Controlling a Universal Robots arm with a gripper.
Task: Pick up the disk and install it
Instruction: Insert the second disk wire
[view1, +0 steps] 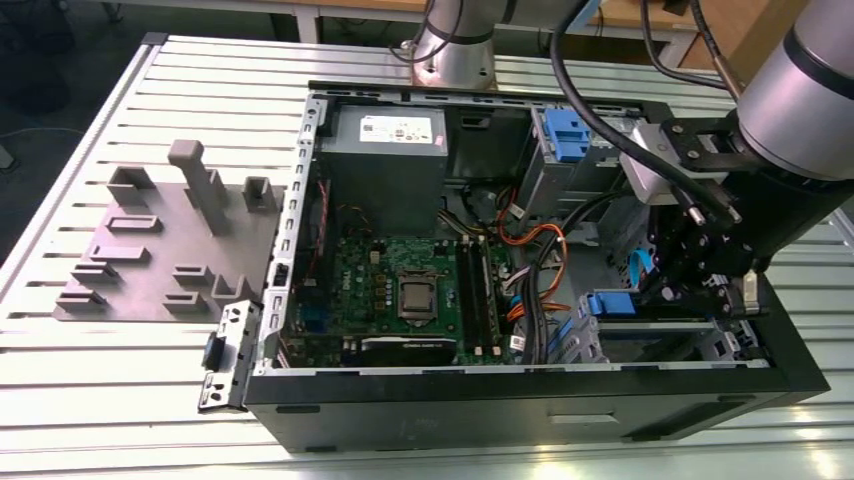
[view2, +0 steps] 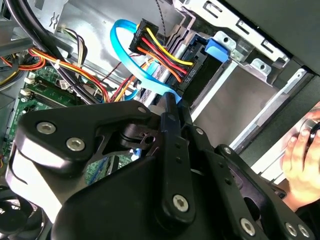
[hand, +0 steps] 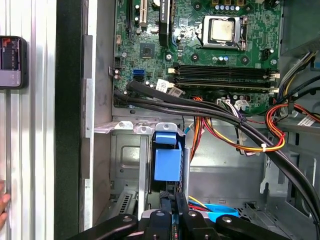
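Slatted table (view1: 80, 400), open computer case (view1: 534, 405) lying on its side: my arm (view1: 801, 100) reaches past the bared motherboard (view1: 400, 285) into the drive cage (hand: 125, 165) at the exterior view's right. There the disk (hand: 167, 159) stands on edge, blue rail showing, just beyond my claw (hand: 175, 199), which is clenched, fingertips pressed together.

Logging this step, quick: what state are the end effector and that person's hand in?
End effector: closed, fingers together, nothing seen between them.
Person's hand: outside the computer case; what it holds cannot be told.
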